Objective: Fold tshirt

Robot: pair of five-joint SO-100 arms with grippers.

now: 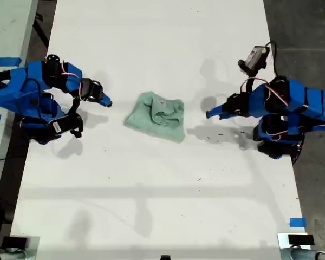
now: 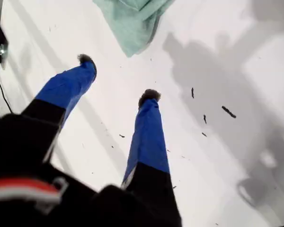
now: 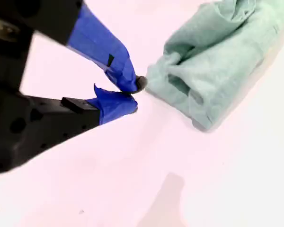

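- At the bottom of the exterior view you have the white table [image 1: 162, 206]. It is bare there apart from shadows and a small piece of blue tape [image 1: 297, 222] near that view's lower right corner.
- A few dark specks [image 2: 228, 111] lie on the table close to my first gripper.
- Past the table on the exterior view's right is a dark grey floor [image 1: 309, 32]. On that view's left, a pale surface carries a blue strip [image 1: 2, 62].
- The tshirt [image 1: 157, 116] lies around the middle of the table, bunched into a rough, rumpled square of pale mint green. Soft folds run across it and a small white label [image 1: 163, 103] shows near its far edge.
- My first gripper [image 2: 117, 78], on the exterior view's right, points at the tshirt with its fingers spread apart and nothing between them. It is clear of the cloth, with bare table between its tips and the nearest tshirt [image 2: 132, 19] corner.
- My second gripper [image 3: 131, 93], on the exterior view's left, has its tips pressed together on nothing. It sits just beside the tshirt [image 3: 217, 61] edge; you cannot tell whether it touches the cloth.
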